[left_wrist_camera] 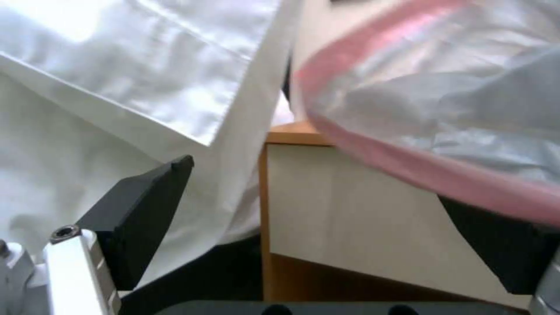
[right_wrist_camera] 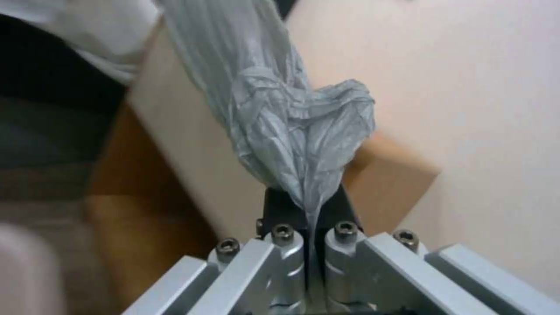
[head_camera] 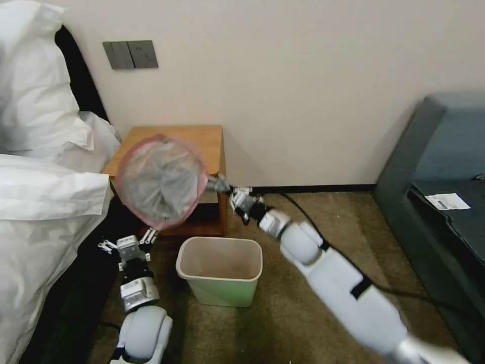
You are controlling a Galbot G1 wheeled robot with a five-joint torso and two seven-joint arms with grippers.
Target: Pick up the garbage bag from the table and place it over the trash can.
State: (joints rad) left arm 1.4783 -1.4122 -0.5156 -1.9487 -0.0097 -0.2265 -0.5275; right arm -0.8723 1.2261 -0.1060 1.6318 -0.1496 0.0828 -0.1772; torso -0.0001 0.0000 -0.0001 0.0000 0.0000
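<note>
So far the pick-up looks done: from the head camera, the garbage bag point(head_camera: 161, 182) hangs in the air at centre-left of the frame, in front of the table point(head_camera: 209, 139), with its pink-banded mouth facing the camera. The right gripper point(head_camera: 221, 184) holds it by its right edge. The trash can point(head_camera: 221, 270) stands below, at lower centre, bare of any liner, so I'd judge the draping is all still to do. The left gripper point(head_camera: 129, 241) sits under the bag's lower rim, fingers spread, apparently not gripping it.

Through the left wrist camera, black fingers point(left_wrist_camera: 143, 210) stand wide apart in the lower corners; the pink band sweeps across the upper right, over the cream drawer front.

Through the right wrist camera, the jaws are pinched together on a gathered fold of grey plastic at lower centre, and the bag runs lengthwise away toward the upper left.
</note>
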